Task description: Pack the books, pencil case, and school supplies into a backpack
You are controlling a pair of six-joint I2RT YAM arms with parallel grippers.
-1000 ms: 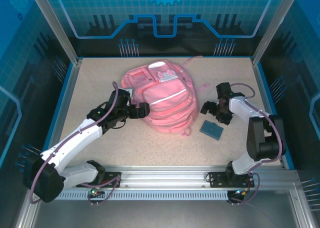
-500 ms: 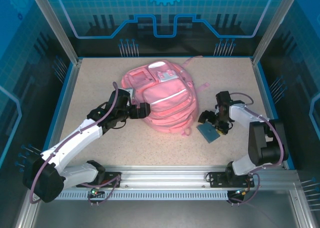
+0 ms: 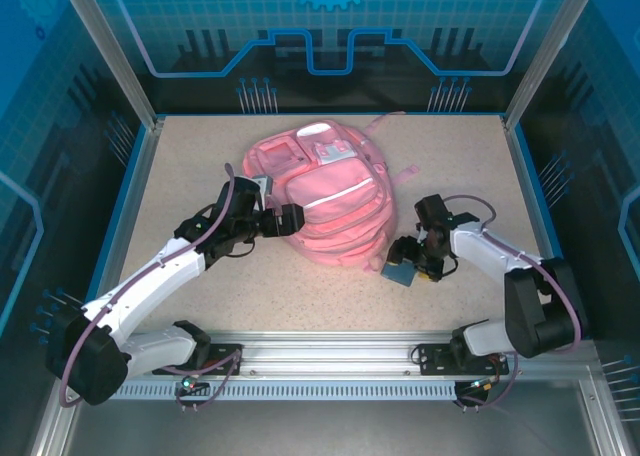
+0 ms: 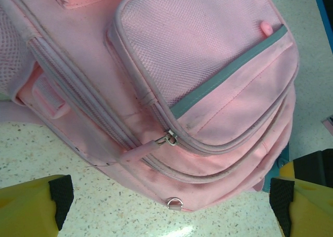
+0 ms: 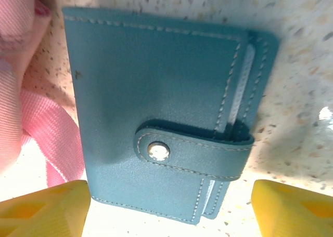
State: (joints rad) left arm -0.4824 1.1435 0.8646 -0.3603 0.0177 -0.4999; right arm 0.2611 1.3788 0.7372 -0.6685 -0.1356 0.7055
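The pink backpack (image 3: 325,201) lies flat mid-table, front pockets up. My left gripper (image 3: 290,219) is open at its left side; in the left wrist view the backpack (image 4: 208,55) spans the gap between the fingers (image 4: 54,195), with a zipper pull (image 4: 167,139) ahead. My right gripper (image 3: 405,261) is open and straddles a small teal snap-flap wallet (image 3: 397,274) at the backpack's lower right edge. In the right wrist view the wallet (image 5: 156,91) lies flat on the table between the fingers (image 5: 47,208). Books and pencil case are out of view.
A pink strap (image 5: 52,138) of the backpack lies against the wallet's left side. Another strap (image 3: 405,176) trails off the backpack's right side. Blue walls (image 3: 135,191) ring the speckled table (image 3: 200,156); bare room lies at the far left and far right.
My right gripper has swung left and toward the near edge. The teal wallet has slid and turned with it, from open table to the backpack's lower right edge. The left arm has stayed put.
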